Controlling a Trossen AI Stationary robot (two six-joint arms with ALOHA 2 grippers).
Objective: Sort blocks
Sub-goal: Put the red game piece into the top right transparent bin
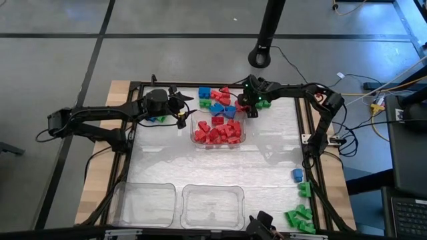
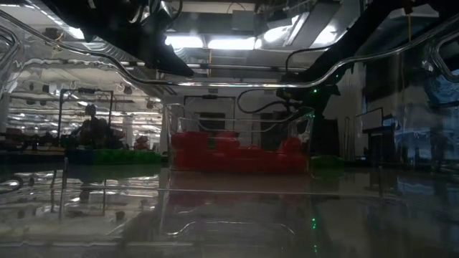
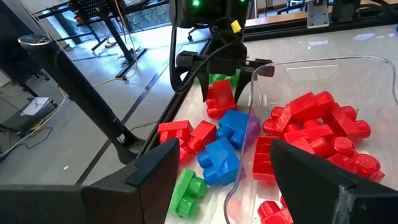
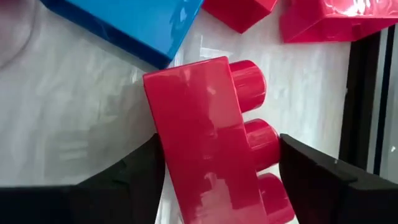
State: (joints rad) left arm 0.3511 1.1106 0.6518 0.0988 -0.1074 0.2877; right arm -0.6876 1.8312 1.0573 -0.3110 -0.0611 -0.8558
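Observation:
A loose pile of red, blue and green blocks (image 1: 217, 100) lies at the table's far middle. Just nearer stands a clear tray (image 1: 197, 137) holding several red blocks (image 3: 314, 127). My right gripper (image 1: 251, 110) reaches down into the pile's right end, open around one red block (image 4: 199, 143); the left wrist view shows that same red block (image 3: 219, 99). My left gripper (image 1: 179, 107) hangs open at the pile's left end, pointing across the pile and the tray's far corner, nothing between its fingers (image 3: 155, 171). My right gripper has the red block between its two fingers. One finger (image 4: 124, 180) lies beside the block's flat bottom face (image 4: 163, 149), the other beside its studs (image 4: 270, 149). The fingers slant steeply down from the table's right. The block lies on its side on the table.
Two empty clear trays (image 1: 143, 200) (image 1: 213, 203) stand at the near edge. Green blocks (image 1: 300, 217) and a blue one (image 1: 296, 175) lie at the near right. A black frame (image 1: 301, 120) borders the white mat. A few blocks (image 1: 157, 119) lie beneath my left arm.

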